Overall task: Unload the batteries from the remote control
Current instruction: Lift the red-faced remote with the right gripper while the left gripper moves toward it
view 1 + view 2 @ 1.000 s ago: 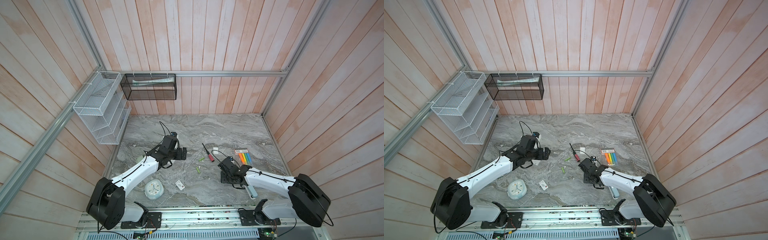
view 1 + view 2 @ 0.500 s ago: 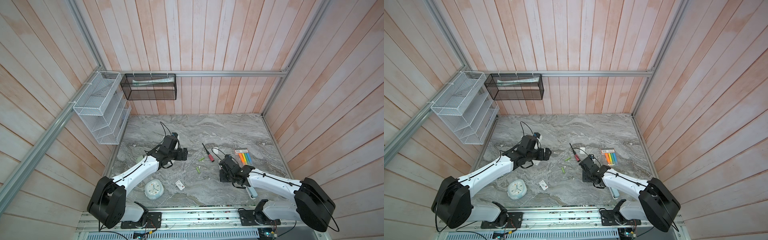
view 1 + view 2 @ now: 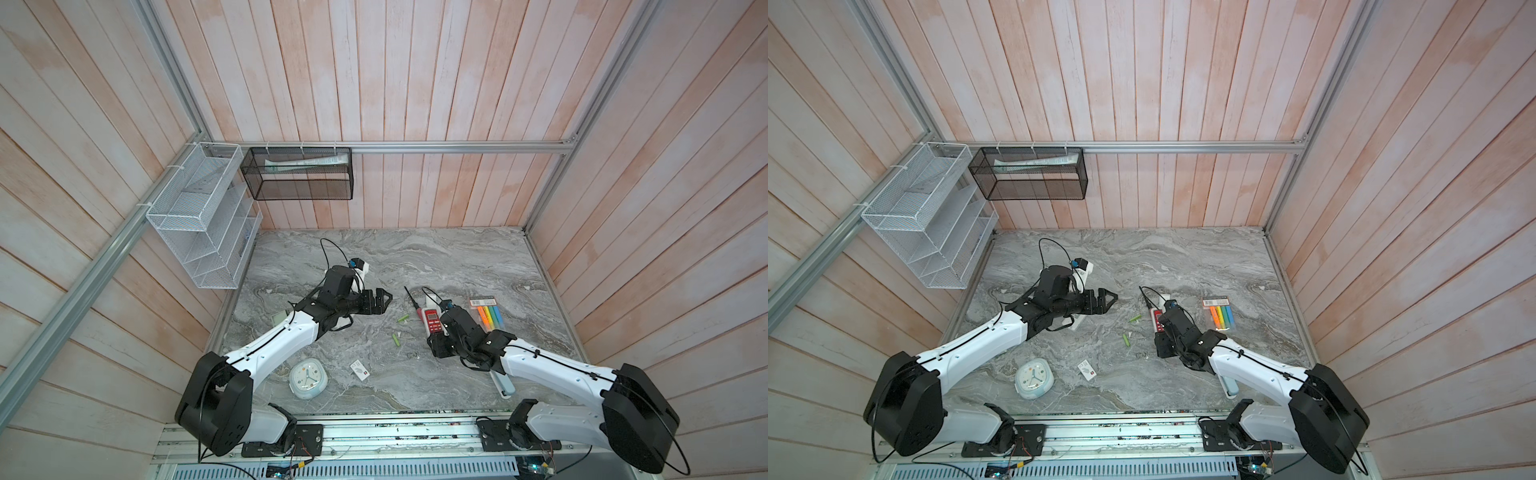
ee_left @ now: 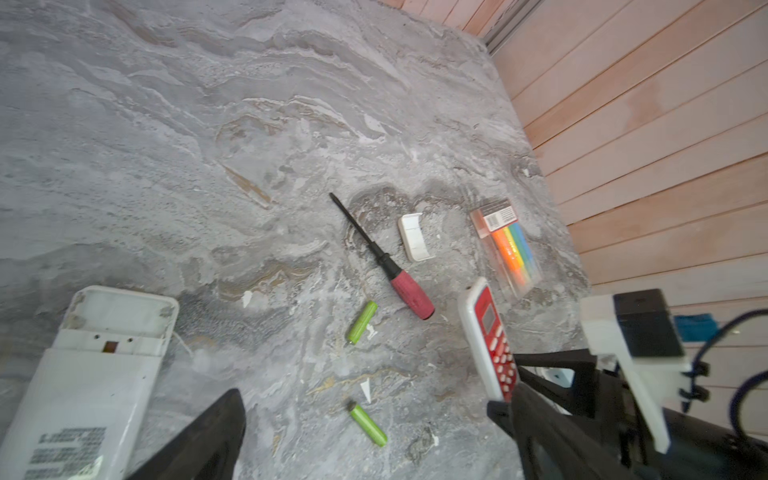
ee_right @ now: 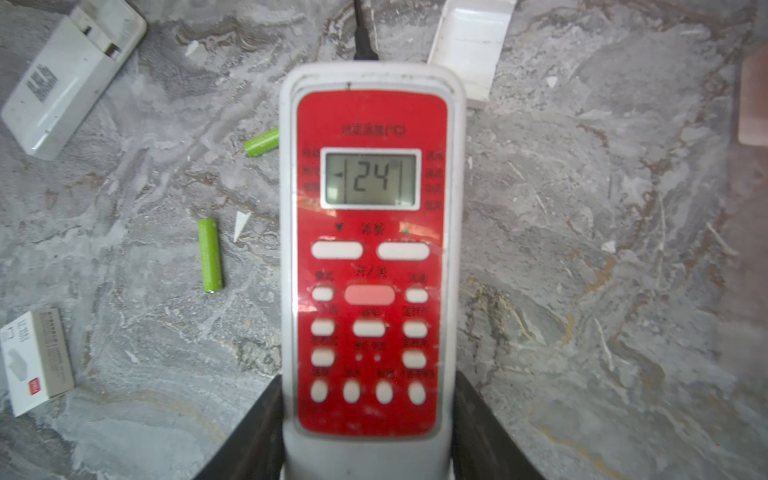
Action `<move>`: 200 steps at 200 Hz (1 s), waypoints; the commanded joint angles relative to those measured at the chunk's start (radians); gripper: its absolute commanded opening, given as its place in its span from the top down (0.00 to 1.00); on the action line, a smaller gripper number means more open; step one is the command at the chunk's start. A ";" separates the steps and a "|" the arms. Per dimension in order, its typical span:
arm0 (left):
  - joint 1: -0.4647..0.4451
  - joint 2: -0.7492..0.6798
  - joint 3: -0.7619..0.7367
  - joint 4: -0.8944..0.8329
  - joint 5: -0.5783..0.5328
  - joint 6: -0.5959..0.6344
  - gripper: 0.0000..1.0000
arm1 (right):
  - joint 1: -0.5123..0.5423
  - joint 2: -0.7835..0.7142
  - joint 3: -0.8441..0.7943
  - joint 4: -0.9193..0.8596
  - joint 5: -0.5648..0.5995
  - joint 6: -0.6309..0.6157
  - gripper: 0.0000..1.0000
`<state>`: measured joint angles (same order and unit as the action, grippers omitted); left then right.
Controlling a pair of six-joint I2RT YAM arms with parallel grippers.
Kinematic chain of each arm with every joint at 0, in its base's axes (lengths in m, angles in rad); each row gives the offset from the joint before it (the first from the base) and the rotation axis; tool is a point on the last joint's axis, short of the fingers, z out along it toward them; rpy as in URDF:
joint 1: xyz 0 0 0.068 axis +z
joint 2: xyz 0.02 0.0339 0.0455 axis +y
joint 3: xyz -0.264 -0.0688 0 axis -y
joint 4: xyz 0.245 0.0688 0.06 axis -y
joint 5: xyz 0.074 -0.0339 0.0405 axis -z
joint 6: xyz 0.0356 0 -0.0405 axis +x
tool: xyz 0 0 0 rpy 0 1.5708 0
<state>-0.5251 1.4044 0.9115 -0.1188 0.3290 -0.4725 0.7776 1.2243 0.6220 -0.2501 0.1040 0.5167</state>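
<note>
Batteries, two, are lying loose; right end effector is clamping the lit red remote, left end effector gaping empty; next probably flipping it.

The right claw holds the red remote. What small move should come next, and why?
Probably the right claw should turn the red remote over, back side up. Its buttons face up and its screen shows digits, so it seems not emptied yet; the left claw is open, empty.
</note>
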 commanded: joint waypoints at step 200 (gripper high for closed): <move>-0.104 0.290 0.043 0.447 0.338 -0.268 0.43 | 0.008 -0.025 0.104 0.121 -0.133 -0.092 0.54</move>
<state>-0.6235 1.6794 0.9218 0.2623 0.6300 -0.7074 0.7784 1.2060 0.6884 -0.1581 -0.0246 0.4400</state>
